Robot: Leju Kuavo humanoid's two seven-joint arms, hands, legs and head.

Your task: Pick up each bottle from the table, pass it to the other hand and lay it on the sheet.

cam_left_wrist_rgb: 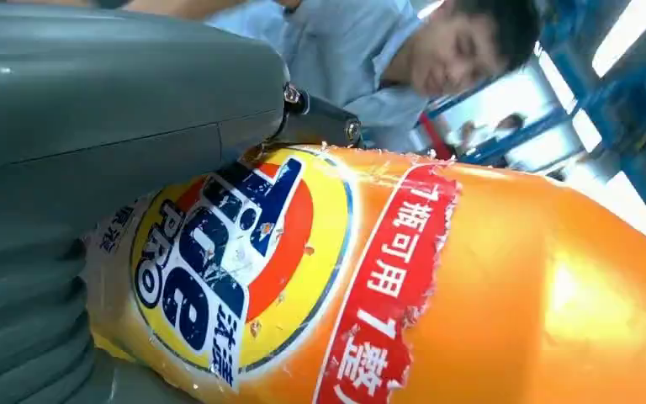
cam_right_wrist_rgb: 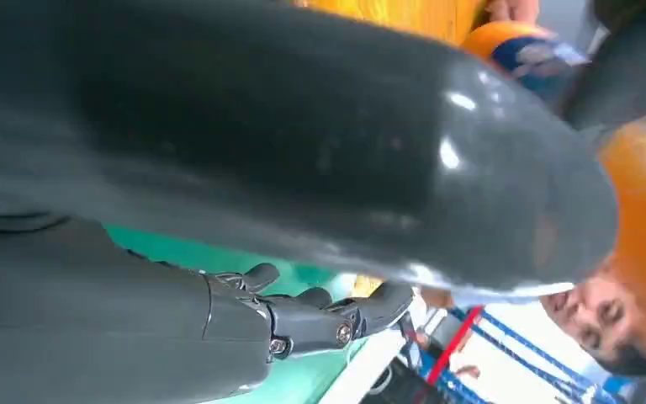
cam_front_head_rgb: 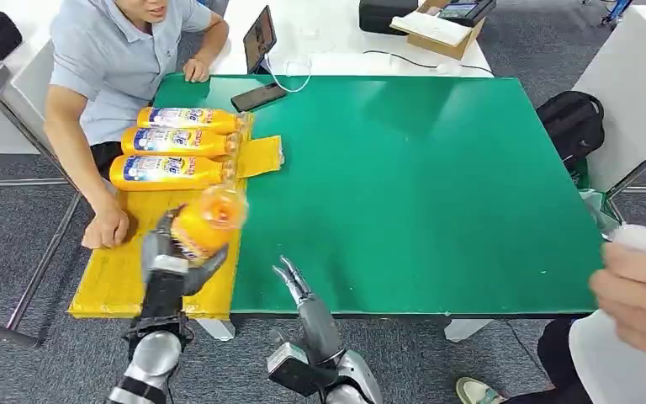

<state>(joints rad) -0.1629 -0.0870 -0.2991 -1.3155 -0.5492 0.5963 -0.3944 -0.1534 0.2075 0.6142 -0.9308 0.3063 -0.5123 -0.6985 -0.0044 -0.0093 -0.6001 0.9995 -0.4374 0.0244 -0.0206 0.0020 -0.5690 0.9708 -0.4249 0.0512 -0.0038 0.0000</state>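
Green table on grey carpet

An office: grey carpet, white desks and a tablet.

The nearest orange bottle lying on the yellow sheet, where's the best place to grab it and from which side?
Probably from above, around the labelled middle of the nearest lying bottle. It lies flat on the yellow sheet with another bottle close behind it, so fingers best straddle its width, and the broad body gives more hold than the narrow cap end.
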